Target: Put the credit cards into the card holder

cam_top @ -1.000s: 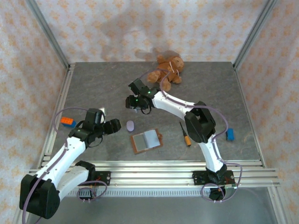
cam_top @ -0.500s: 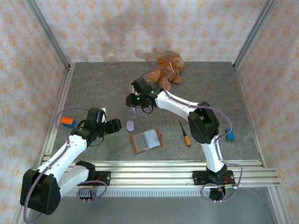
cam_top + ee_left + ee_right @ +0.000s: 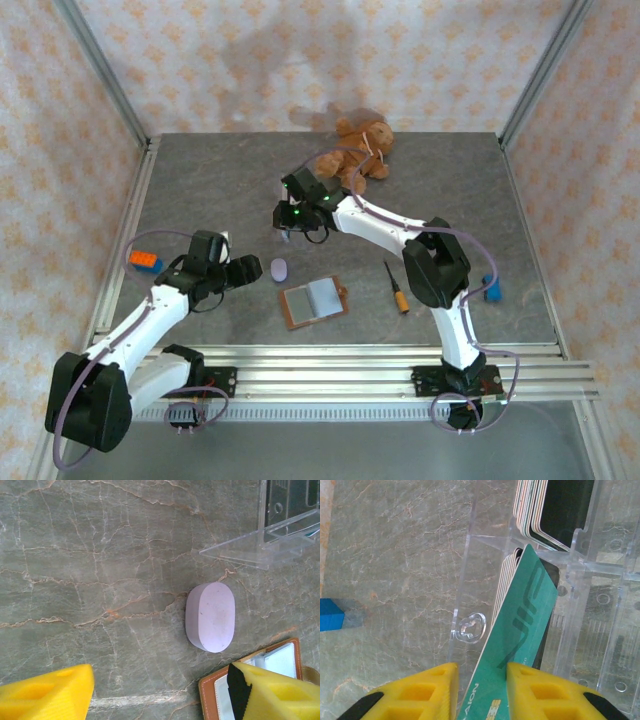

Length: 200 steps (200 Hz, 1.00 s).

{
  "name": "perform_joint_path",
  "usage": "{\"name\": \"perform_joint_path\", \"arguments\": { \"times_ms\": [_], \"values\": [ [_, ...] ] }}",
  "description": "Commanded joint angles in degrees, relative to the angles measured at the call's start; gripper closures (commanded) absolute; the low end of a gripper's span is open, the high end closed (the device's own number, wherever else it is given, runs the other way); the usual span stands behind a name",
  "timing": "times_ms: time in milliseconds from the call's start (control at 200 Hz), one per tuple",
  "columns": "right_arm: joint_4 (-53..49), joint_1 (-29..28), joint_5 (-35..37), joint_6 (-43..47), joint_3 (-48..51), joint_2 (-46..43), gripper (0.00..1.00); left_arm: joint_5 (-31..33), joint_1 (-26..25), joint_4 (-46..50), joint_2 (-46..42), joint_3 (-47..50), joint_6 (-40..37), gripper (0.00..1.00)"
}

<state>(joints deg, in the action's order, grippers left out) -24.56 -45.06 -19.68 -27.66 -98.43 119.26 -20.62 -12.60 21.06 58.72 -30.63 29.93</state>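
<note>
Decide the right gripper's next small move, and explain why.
Probably squeeze the right gripper firmly onto the green card: it sits slanted between the fingers, its far end in the clear stand among other cards, so a secure pinch should come before lifting.

The table (image 3: 200,180) was grey, veined with pale and rusty lines, and the walls (image 3: 300,60) were cream with a peach flower print. My right fingers (image 3: 415,695) and left fingers (image 3: 45,695) were yellow, one left finger patched black. The card (image 3: 525,640) was teal with darker lettering. The wallet (image 3: 313,302) was brown, pale grey inside. The bear (image 3: 372,140) was brown, the oval (image 3: 210,616) lilac, one block (image 3: 144,261) orange.
</note>
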Motion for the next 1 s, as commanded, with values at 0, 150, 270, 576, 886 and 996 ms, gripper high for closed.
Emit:
{"name": "perform_joint_path", "arguments": {
  "times_ms": [0, 150, 270, 576, 886, 996],
  "values": [
    [0.30, 0.06, 1.24, 0.84, 1.11, -3.56, 0.70, -0.73, 0.52, -1.90, 0.77, -0.22, -0.05, 0.28],
    [0.04, 0.10, 1.72, 1.31, 1.99, -4.42, 0.74, -0.96, 0.49, -1.90, 1.38, -0.63, -0.12, 0.28],
    [-0.36, 0.06, 2.69, 1.98, 2.78, -5.19, 0.78, -1.00, 0.47, -1.99, 1.62, -0.57, 0.10, 0.28],
    [-0.93, 0.06, 4.50, 3.03, 4.68, -6.66, 0.83, -1.65, 0.47, -2.40, 2.01, -0.40, 0.56, 0.31],
    [-1.11, 0.06, 6.59, 3.66, 7.00, -8.38, 0.91, -3.94, 0.52, -1.11, 1.28, -1.10, 1.07, 0.32],
    [-1.94, 0.06, 8.35, 3.83, 7.82, -9.81, 0.91, -5.61, 0.49, -1.75, 0.13, -0.93, 3.00, 0.32]
  ]
}}
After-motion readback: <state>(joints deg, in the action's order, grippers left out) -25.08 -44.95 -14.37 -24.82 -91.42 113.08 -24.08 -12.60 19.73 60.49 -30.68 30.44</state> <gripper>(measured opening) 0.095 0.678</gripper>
